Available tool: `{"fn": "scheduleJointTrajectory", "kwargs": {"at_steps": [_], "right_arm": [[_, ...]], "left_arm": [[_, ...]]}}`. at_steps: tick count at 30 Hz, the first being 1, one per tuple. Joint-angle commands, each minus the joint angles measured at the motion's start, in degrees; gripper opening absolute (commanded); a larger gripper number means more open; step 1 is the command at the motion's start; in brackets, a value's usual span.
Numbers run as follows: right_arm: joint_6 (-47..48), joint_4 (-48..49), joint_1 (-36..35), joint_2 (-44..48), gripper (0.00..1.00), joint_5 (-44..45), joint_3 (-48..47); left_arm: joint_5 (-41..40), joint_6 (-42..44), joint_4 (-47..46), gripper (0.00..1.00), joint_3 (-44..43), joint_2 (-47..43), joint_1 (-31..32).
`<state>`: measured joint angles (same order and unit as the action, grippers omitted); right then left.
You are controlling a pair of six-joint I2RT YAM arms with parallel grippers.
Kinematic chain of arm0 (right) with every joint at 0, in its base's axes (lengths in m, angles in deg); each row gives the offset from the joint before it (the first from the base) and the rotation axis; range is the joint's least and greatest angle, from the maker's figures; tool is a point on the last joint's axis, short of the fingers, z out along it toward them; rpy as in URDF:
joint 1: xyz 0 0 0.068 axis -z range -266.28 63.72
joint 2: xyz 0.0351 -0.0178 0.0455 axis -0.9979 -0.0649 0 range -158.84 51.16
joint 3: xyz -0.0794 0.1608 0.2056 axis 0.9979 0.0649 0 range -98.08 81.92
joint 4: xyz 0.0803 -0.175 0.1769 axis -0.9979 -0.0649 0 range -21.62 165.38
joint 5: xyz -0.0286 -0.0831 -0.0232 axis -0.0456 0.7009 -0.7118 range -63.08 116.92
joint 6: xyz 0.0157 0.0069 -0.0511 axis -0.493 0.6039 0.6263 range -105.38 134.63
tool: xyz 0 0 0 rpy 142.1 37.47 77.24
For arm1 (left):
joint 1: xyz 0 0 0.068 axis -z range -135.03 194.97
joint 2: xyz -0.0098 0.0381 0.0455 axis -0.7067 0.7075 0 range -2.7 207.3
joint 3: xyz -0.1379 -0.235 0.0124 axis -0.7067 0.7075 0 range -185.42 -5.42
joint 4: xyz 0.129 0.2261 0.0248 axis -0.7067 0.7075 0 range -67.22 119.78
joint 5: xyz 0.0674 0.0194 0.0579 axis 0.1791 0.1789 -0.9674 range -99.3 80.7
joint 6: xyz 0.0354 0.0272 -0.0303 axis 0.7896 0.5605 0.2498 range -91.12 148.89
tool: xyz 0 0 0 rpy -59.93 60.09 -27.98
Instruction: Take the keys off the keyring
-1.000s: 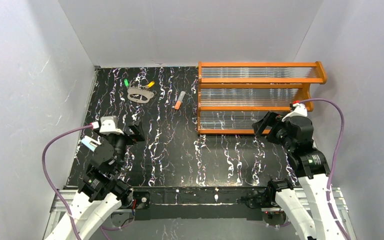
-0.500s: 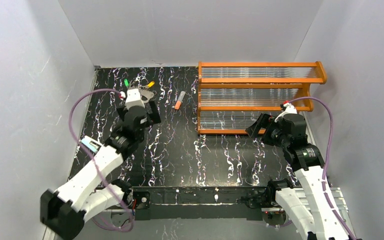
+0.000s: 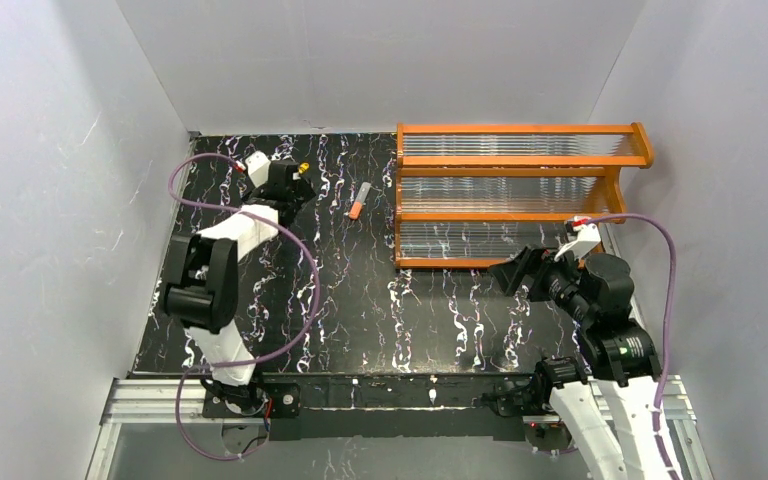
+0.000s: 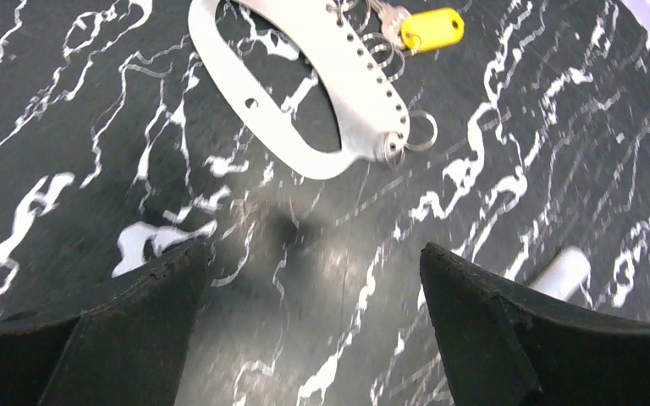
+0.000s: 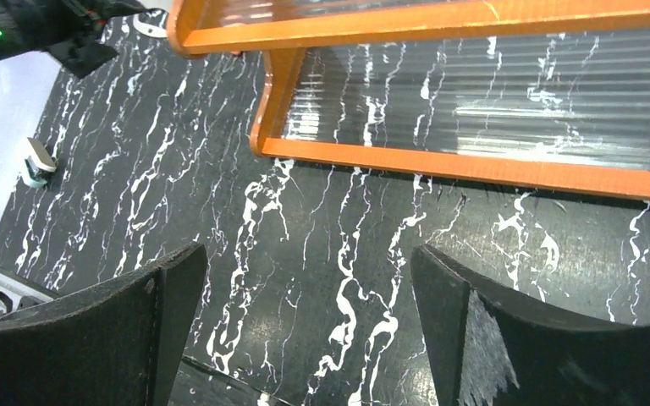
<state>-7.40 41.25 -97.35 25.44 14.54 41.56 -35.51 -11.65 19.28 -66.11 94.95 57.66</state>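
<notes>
The keyring (image 4: 233, 80) is a flat grey metal oval lying on the black marbled table, at the top of the left wrist view. The yellow-headed key (image 4: 430, 28) hangs from small wire rings on its right side, and also shows in the top view (image 3: 303, 167). The green key is out of view. My left gripper (image 4: 313, 254) is open and empty, just short of the keyring's near end; in the top view (image 3: 285, 183) it covers the keyring. My right gripper (image 5: 306, 252) is open and empty over bare table, in front of the rack (image 3: 517, 274).
An orange rack (image 3: 520, 160) with clear ribbed shelves fills the back right; its lower frame (image 5: 474, 165) lies just beyond my right gripper. An orange-and-grey stick (image 3: 359, 200) lies between the keyring and the rack. Grey walls enclose the table.
My left arm has stretched from the near left to the far left, over the keyring. My right gripper has drawn back a little toward the table's near side.
</notes>
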Motion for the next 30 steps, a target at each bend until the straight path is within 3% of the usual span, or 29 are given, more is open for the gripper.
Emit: {"fn": "scheduleJointTrajectory", "kwargs": {"at_steps": [1, 7, 21, 26, 30], "right_arm": [[1.8, 3.7, -0.4, 3.6, 0.99, -2.0, 0.5], [1.9, 4.8, -0.5, 5.7, 0.99, -3.3, 1.3], [2.3, 4.9, -0.7, 6.4, 0.99, -4.5, 1.5], [2.2, 5.0, -0.8, 6.0, 0.99, -4.1, 1.5], [2.2, 5.0, -0.8, 6.0, 0.99, -3.9, 1.6]], "left_arm": [[-2.2, -4.4, 0.2, 0.92, -8.3, 6.3, -1.9], [-4.4, -4.7, 3.2, 0.87, -20.9, 17.9, -2.9], [-6.6, -5.3, 11.3, 0.8, -36.9, 34.3, -3.5], [-5.8, -2.7, 15.7, 0.71, -37.2, 36.2, -3.5], [-2.5, 1.4, 17.3, 0.58, -30.5, 33.9, -3.3]]}}
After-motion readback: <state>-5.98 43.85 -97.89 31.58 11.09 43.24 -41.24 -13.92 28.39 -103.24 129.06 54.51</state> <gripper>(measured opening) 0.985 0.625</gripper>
